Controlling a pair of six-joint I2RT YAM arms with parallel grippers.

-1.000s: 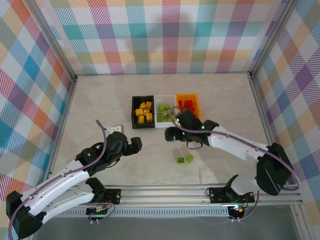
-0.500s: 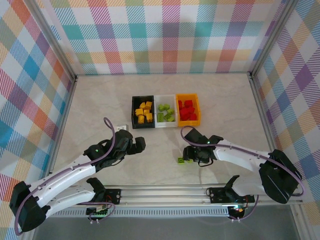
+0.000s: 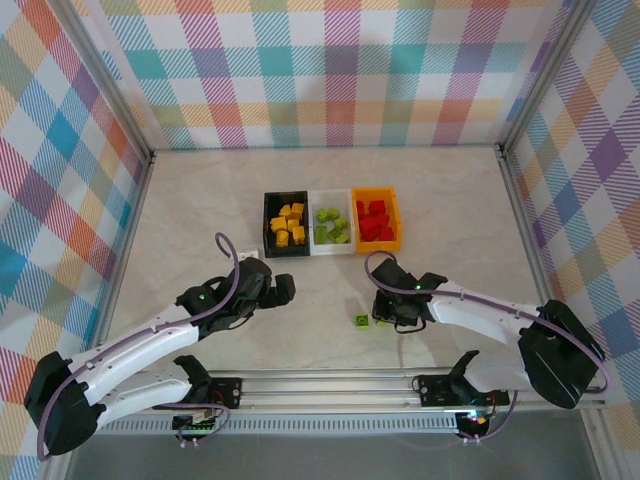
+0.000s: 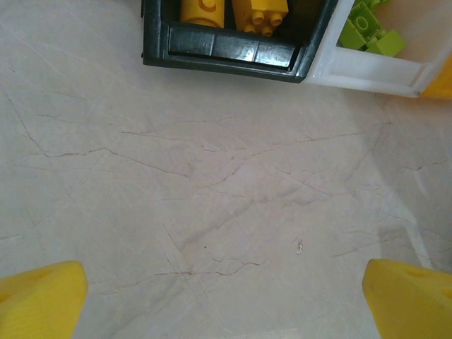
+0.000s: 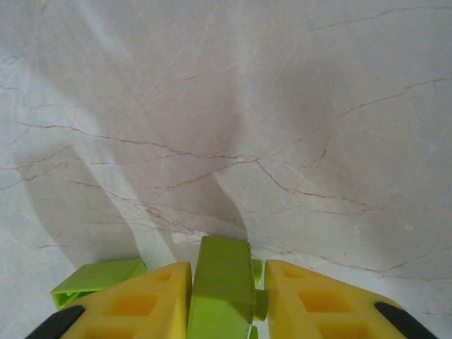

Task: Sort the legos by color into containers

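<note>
Table [image 3: 460,200] is pale w/ thin marble-like veins.

Left gripper [image 3: 280,290] sits over bare table at near left, just near of the black bin [image 3: 267,225]. In the left wrist view its yellow fingers [image 4: 39,300] sit at opposite bottom corners, spread wide, nothing btwn them.

Black bin is leftmost of three bins standing in a touching row at mid table. It holds the yellow legos [image 3: 288,225]. The wrist view shows its near wall [image 4: 226,49] w/ yellow legos [image 4: 258,14] inside.

White bin [image 3: 331,251] is in the middle and holds the green legos [image 3: 330,225]. Its near corner [image 4: 367,69] shows in the left wrist view w/ green legos [image 4: 367,28] inside.

Loose green lego [image 3: 361,320] lies on the table, well near of the bins and just left of the right gripper [image 3: 385,312].

Orange bin [image 3: 397,220] is rightmost and holds the red legos [image 3: 374,220].

Right gripper [image 5: 224,282] is down low at near centre-right. Its yellow fingers [image 5: 134,304] are closed onto both sides of a held green lego [image 5: 222,279], jaws only as far apart as the brick. Can't tell if that brick is touching the table. Loose green lego [image 5: 95,279] shows just left of the fingers there, apart from the held one.
</note>
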